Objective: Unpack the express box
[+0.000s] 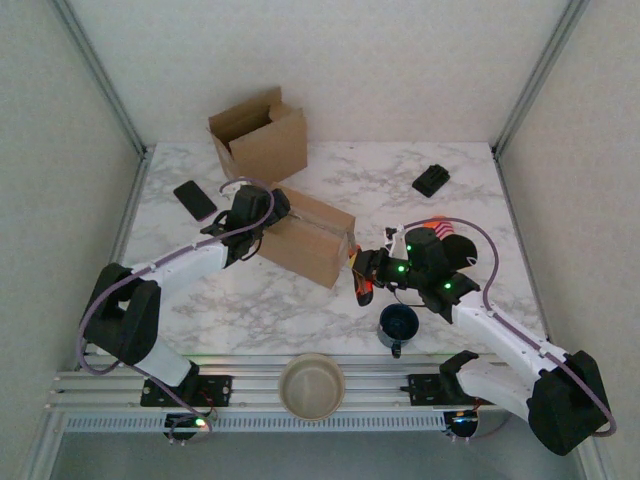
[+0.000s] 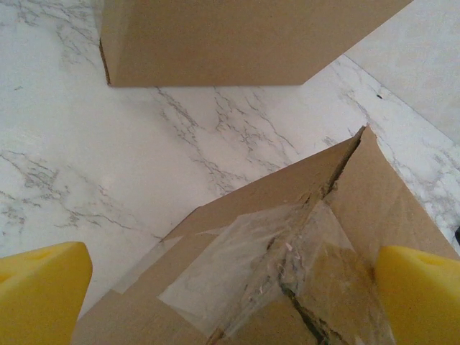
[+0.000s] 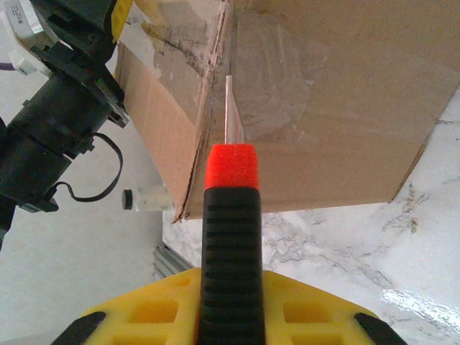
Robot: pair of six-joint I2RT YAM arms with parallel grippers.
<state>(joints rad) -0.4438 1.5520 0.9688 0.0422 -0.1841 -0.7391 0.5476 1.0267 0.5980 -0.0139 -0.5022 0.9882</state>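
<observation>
Pinching a knife, right end effector faces the box; left end effector spread; mug nearby.

1. The top external camera is looking down from above and behind the arm bases, facing the far wall and taking in the whole marble table from a distance.
2. The left wrist camera is pointing steeply downward at close range onto a corner of the taped box, with the second box lying ahead at the frame's upper edge.
3. The right wrist camera is sighting along the utility knife at very close range, facing a side wall of the taped box.
4. All three views are sharing the taped box. The top external and left wrist views are also sharing the second box.
</observation>
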